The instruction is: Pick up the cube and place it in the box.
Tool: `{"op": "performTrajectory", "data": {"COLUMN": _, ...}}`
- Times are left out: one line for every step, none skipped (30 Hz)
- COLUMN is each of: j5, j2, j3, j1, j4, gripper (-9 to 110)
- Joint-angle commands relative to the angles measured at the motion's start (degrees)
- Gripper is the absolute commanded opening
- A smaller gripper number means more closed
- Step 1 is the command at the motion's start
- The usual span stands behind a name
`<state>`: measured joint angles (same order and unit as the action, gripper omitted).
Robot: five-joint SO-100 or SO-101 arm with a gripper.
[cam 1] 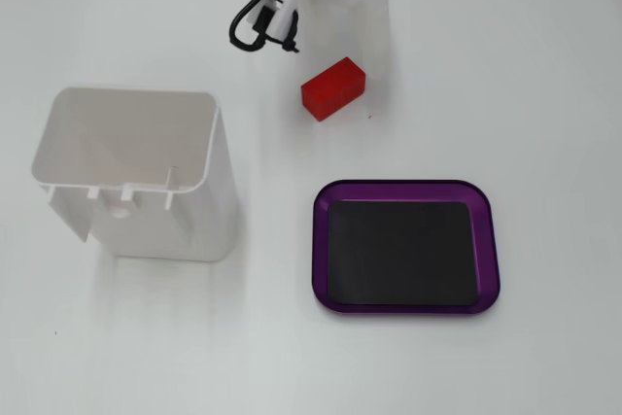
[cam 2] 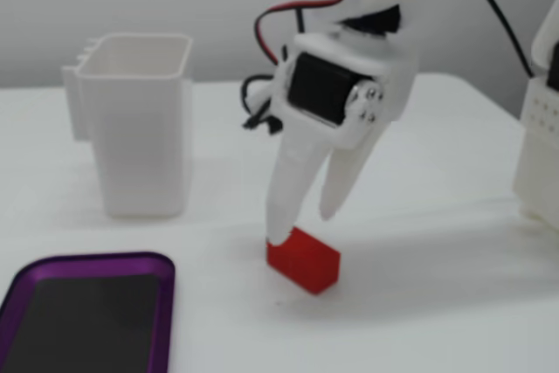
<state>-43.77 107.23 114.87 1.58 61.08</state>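
One red cube (cam 1: 332,87) lies on the table (cam 1: 544,85) at about 12 o'clock from the purple box (cam 1: 405,188), well apart from it; a white container (cam 1: 136,172) stands at the box's 10 o'clock. The jaws (cam 2: 304,224) are slightly parted, holding nothing, both tips still clear of the cube. Closing from here would not grip the cube, since neither finger is at it yet. The side fixed view only shows one tip overlapping the cube; the top one hides the tips.

Gripper (cam 2: 303,224) pointing down over red cube (cam 2: 303,260), jaws apart, no fingertip touching it yet. Purple box (cam 2: 86,264) bottom left.
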Motion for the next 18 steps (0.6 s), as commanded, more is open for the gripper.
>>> {"op": "performTrajectory", "data": {"j5": -0.70, "j2": -3.34, "j3": -0.09, "j1": -0.97, "j4": -3.25, "gripper": 21}}
{"op": "performTrajectory", "data": {"j5": -0.79, "j2": -4.92, "j3": -0.09, "j1": -1.93, "j4": -3.87, "gripper": 21}}
{"op": "performTrajectory", "data": {"j5": -0.88, "j2": -6.33, "j3": -0.18, "j1": -2.81, "j4": -4.57, "gripper": 21}}
{"op": "performTrajectory", "data": {"j5": -0.97, "j2": -7.65, "j3": -0.18, "j1": -3.43, "j4": -5.45, "gripper": 21}}
{"op": "performTrajectory", "data": {"j5": -1.14, "j2": -8.79, "j3": -0.18, "j1": -3.96, "j4": -6.50, "gripper": 21}}
{"op": "performTrajectory", "data": {"j5": -1.67, "j2": -9.76, "j3": -0.18, "j1": -4.39, "j4": -7.38, "gripper": 21}}
{"op": "performTrajectory", "data": {"j5": -2.11, "j2": -10.72, "j3": -0.18, "j1": -4.83, "j4": -7.91, "gripper": 21}}
{"op": "performTrajectory", "data": {"j5": -2.55, "j2": -11.51, "j3": -0.18, "j1": -5.36, "j4": -8.26, "gripper": 21}}
{"op": "performTrajectory", "data": {"j5": -2.90, "j2": -12.13, "j3": -0.18, "j1": -5.98, "j4": -8.53, "gripper": 21}}
{"op": "performTrajectory", "data": {"j5": -2.99, "j2": -12.66, "j3": -0.18, "j1": -6.50, "j4": -8.79, "gripper": 21}}
{"op": "performTrajectory", "data": {"j5": -2.99, "j2": -13.01, "j3": -0.18, "j1": -6.94, "j4": -9.14, "gripper": 21}}
{"op": "performTrajectory", "data": {"j5": -2.99, "j2": -13.45, "j3": -0.18, "j1": -7.12, "j4": -9.49, "gripper": 21}}
{"op": "performTrajectory", "data": {"j5": -2.99, "j2": -13.62, "j3": -0.18, "j1": -7.12, "j4": -9.49, "gripper": 21}}
{"op": "performTrajectory", "data": {"j5": -2.99, "j2": -13.62, "j3": -0.09, "j1": -7.12, "j4": -9.40, "gripper": 21}}
{"op": "performTrajectory", "data": {"j5": -2.72, "j2": -13.62, "j3": -0.09, "j1": -7.12, "j4": -9.32, "gripper": 21}}
{"op": "performTrajectory", "data": {"j5": -2.46, "j2": -13.62, "j3": -0.09, "j1": -7.03, "j4": -9.14, "gripper": 21}}
{"op": "performTrajectory", "data": {"j5": -2.29, "j2": -13.62, "j3": -0.09, "j1": -6.68, "j4": -8.88, "gripper": 21}}
{"op": "performTrajectory", "data": {"j5": -2.20, "j2": -13.62, "j3": 0.00, "j1": -6.42, "j4": -8.61, "gripper": 20}}
